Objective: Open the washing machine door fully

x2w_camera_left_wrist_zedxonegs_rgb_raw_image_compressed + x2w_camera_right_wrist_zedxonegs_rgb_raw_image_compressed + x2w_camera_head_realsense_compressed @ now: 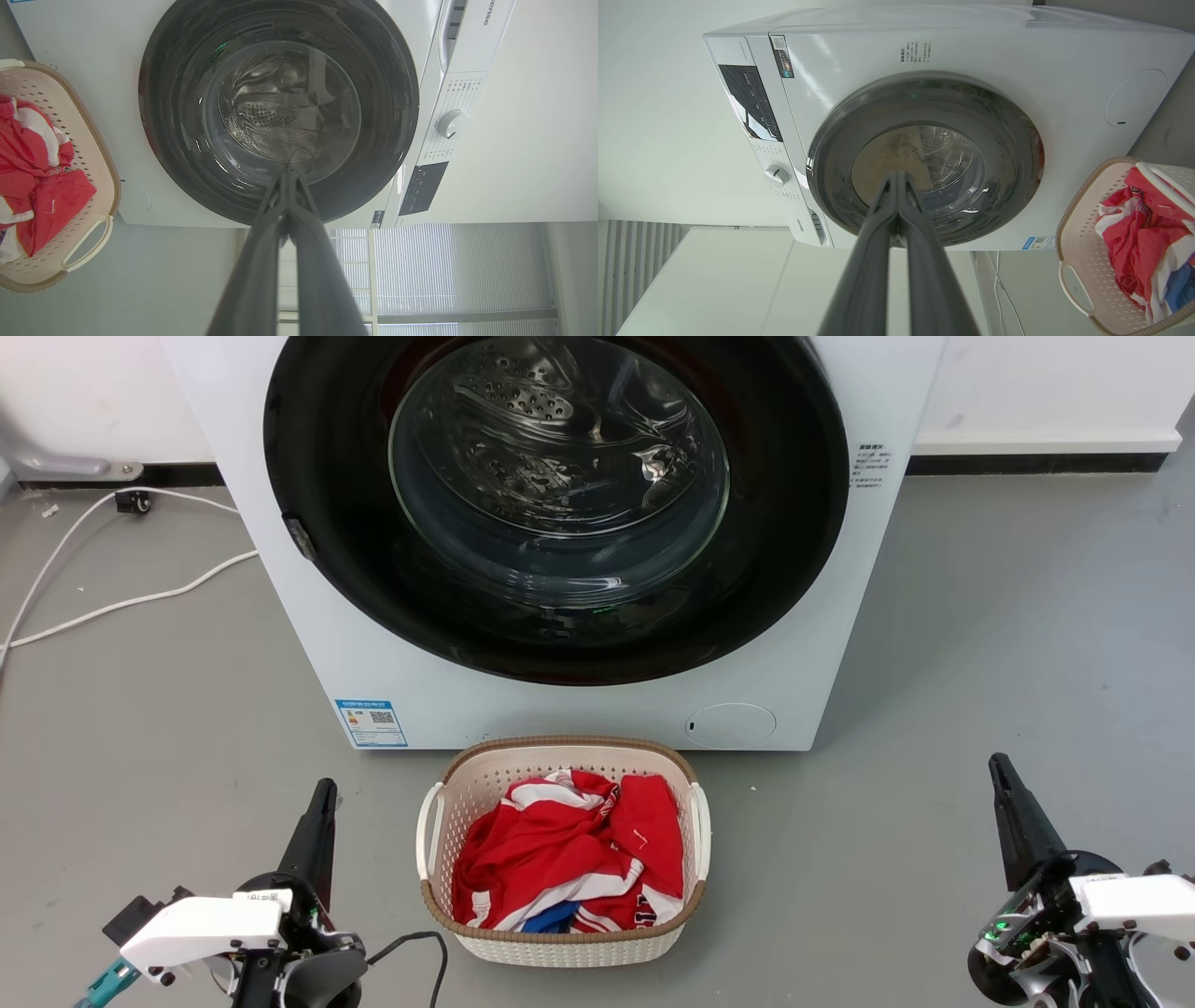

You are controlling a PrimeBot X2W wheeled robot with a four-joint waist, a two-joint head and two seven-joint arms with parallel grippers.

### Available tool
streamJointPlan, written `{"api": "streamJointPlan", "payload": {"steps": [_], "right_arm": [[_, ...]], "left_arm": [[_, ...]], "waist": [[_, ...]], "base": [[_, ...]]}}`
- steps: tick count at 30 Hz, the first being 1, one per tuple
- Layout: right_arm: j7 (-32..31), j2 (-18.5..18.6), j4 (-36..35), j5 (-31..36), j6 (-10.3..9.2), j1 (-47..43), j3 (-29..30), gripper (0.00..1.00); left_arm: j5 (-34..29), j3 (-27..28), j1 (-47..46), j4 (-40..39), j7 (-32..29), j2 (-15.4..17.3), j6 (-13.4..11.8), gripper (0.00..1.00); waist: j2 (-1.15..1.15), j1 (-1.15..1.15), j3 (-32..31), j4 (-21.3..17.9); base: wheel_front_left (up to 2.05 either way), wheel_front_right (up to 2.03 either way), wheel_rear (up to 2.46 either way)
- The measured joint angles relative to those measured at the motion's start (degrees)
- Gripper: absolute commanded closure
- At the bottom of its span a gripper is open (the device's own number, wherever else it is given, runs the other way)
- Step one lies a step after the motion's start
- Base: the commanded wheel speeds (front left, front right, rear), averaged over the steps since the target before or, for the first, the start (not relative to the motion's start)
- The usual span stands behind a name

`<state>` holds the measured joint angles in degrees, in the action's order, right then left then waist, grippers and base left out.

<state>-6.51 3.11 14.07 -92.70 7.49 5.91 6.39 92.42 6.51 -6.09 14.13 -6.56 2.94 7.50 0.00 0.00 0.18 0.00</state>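
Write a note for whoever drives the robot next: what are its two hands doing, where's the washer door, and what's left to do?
Left gripper: shut, empty, to the left of the laundry basket.
Right gripper: shut, empty, to the basket's right.
Washing machine door: closed flat against the washing machine; neither gripper touches it.
Done: nothing yet.
Left: reach the door and swing it fully open.

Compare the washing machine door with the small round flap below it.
The washing machine door is glossy black with a clear glass centre; the flap is plain white. The door is nearly as wide as the washing machine; the flap is small, low on the front. Both are round and look shut.
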Motion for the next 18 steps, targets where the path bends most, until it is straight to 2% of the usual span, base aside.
{"api": "streamJointPlan", "payload": {"steps": [18], "right_arm": [[0.0,0.0,0.0,0.0,0.00,0.0,0.0,1.00]], "left_arm": [[0.0,0.0,0.0,0.0,0.0,0.0,0.0,1.00]], "waist": [[0.00,0.00,0.0,0.0]], "base": [[0.00,0.00,0.00]]}}
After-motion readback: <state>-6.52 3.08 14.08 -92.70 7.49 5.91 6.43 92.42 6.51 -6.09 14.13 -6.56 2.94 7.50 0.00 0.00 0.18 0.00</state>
